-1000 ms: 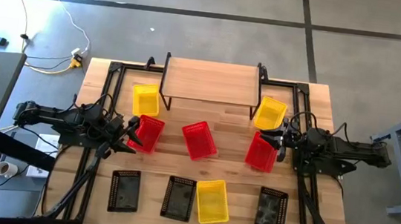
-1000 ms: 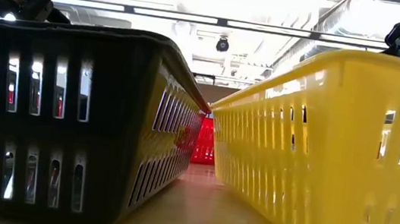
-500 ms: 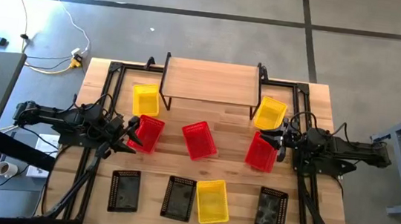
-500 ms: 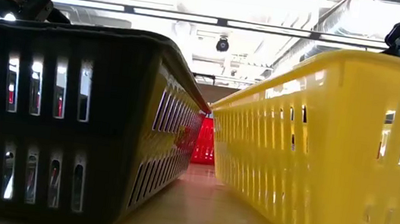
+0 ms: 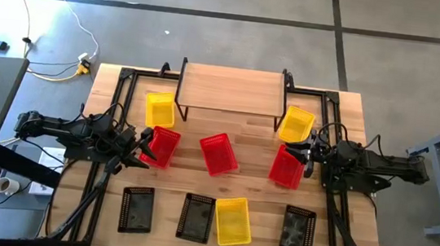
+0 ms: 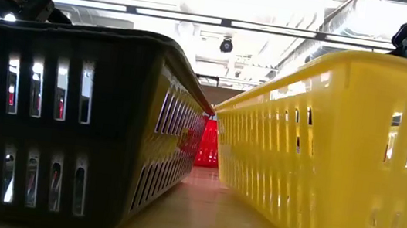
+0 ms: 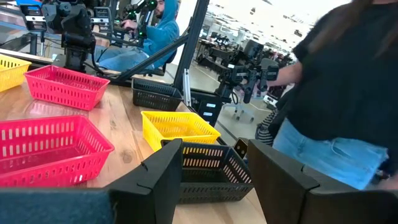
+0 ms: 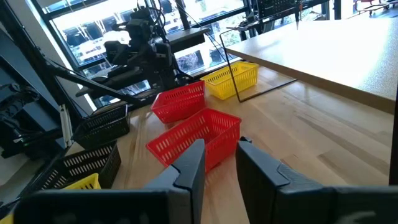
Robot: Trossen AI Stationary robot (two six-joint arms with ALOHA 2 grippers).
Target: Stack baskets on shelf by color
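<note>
Baskets all on the worktop [image 5: 345, 103], none on the shelf [image 5: 230, 88], whose plank top is bare. Landmark = shelf, at the far middle of the worktop.

Left of shelf: 1 yellow basket [image 5: 160, 109] just beside its left legs. Nearer the front from it, 1 red basket [image 5: 163, 146] with the left gripper [image 5: 145, 145] at its left rim; fingers spread, nothing between them in the wrist view, so released.

In front of shelf, centre: 1 red basket [image 5: 218, 154], tilted, apart from the others.

Right of shelf: 1 yellow basket [image 5: 296, 124] by the right legs. In front of that, 1 red basket [image 5: 286, 165] with the right gripper [image 5: 308, 158] at its right edge; fingers show a narrow gap, no basket wall seen between them, not grasping.

Front row, well clear of the shelf: black basket [image 5: 136, 209], black basket [image 5: 195, 217], yellow basket [image 5: 232, 220] close beside it, black basket [image 5: 298, 229].

Person in a dark top [image 7: 348, 81] stands beyond the worktop.
</note>
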